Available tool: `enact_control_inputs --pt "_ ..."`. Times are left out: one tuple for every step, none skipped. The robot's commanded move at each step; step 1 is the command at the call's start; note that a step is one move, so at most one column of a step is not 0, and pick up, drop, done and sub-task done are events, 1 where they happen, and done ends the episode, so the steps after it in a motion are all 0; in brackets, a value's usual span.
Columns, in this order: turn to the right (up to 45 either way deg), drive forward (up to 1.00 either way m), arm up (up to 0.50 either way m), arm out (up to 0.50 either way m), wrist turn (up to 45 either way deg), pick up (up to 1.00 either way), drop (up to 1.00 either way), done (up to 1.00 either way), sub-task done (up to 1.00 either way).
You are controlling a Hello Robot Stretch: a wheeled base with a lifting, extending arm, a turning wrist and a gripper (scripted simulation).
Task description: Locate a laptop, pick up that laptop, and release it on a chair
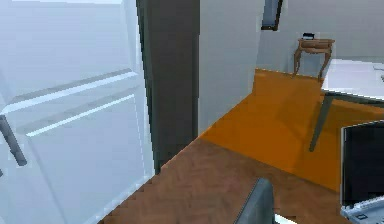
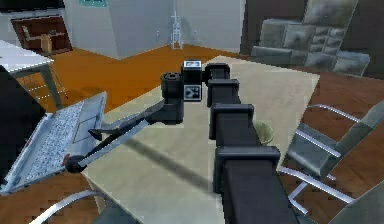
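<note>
Carrying the laptop, judged the step in hand; already lifted clear.

Forward view, left to right: white door (image 1: 70, 110); orange floor (image 1: 265, 115); small wooden side table against the far wall; white table (image 1: 355, 78); dark screen of the laptop (image 1: 362, 165) at the right edge.

Arm side view, left to right: laptop (image 2: 50, 140), lid up, held in the air past the left edge of the beige table (image 2: 170, 185); gripper (image 2: 80, 147), both thin fingers stretched toward the keyboard's right side; arm (image 2: 235, 150) crossing the tabletop; metal-framed chair (image 2: 330, 140) at the table's right side.

Grip state: cannot tell how the fingers are set, but the laptop is held up off the table right at the fingertips.

Handling advice: keep level against the hinge folding.

Likely drop-off: metal-framed chair, close by.
</note>
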Motion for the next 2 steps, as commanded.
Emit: enact_control_inputs --pt "0.0 0.0 -0.36 0.0 0.0 0.0 0.0 0.0 0.0" --pt "0.0 0.0 -0.5 0.0 0.0 0.0 0.0 0.0 0.0"
